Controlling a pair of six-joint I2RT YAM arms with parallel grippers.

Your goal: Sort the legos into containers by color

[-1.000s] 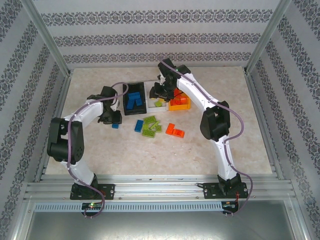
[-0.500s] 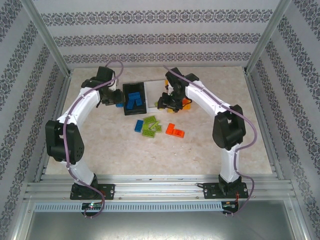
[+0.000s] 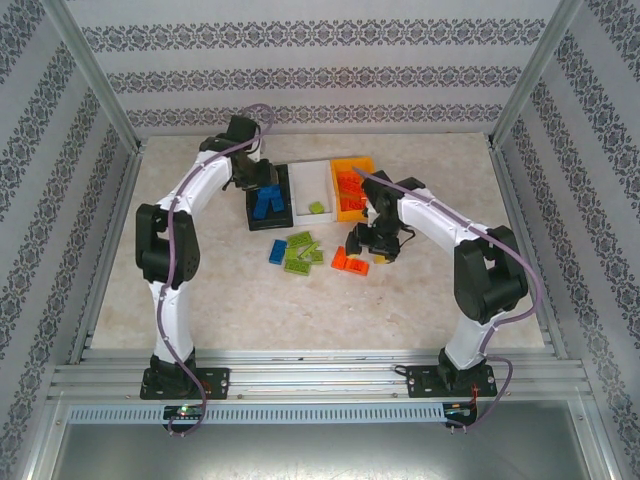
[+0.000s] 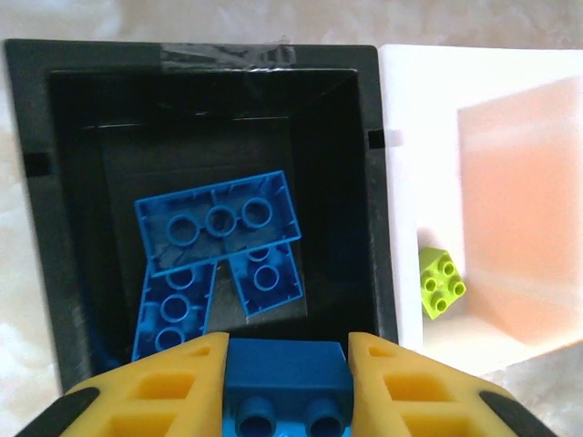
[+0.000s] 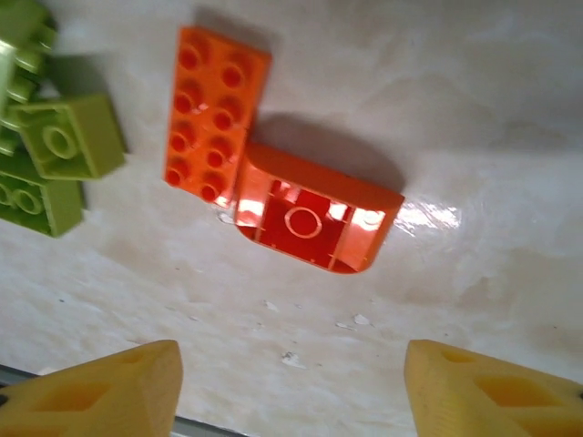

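While the left end effector (image 4: 288, 353) clamps a blue brick (image 4: 288, 373), the black bin (image 4: 191, 55) holds blues (image 4: 219, 223). White bin (image 4: 419, 82), at 3 o'clock: one green brick (image 4: 442, 282). Right end effector (image 5: 291, 364) wide, empty.

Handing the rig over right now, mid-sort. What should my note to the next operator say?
Left gripper: shut on a held blue brick, above the black bin, which has blue bricks inside.
Right gripper: open, empty, over two orange bricks on the table.
Done: one lime brick in the white bin; sorted orange bricks in the orange bin.
Left: drop the held brick, then sort the loose blue brick, the lime pile and both table oranges.
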